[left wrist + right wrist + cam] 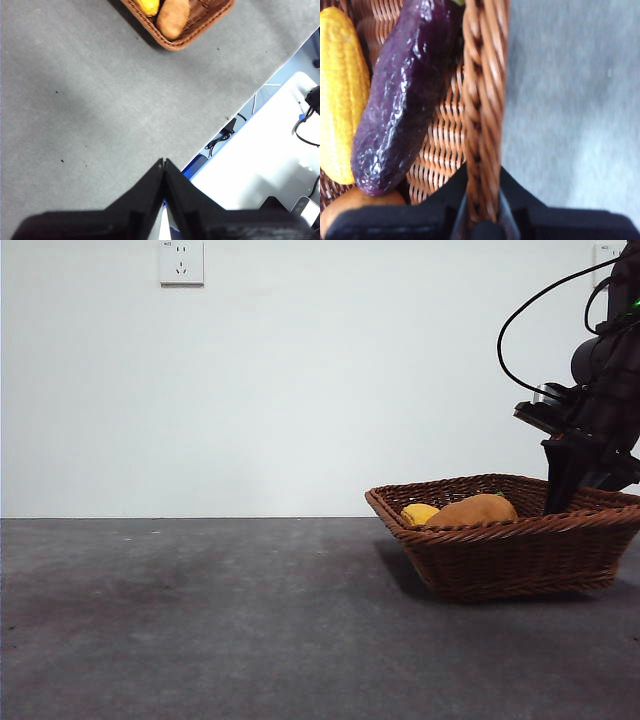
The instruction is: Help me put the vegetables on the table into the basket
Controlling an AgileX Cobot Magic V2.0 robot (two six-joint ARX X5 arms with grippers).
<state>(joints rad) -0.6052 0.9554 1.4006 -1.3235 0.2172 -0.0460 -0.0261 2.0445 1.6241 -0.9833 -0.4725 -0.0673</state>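
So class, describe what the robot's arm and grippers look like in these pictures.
The right gripper is matte black and angular, on a dark arm with looping black cables and a small green light. The left gripper has two flat black wedge-shaped jaws tapering to a point.

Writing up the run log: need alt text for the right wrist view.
The right claw sits astride the braided rim of a brown wicker basket. Inside, a glossy purple eggplant lies beside a yellow corn cob, with a bit of potato below; grey table lies outside.
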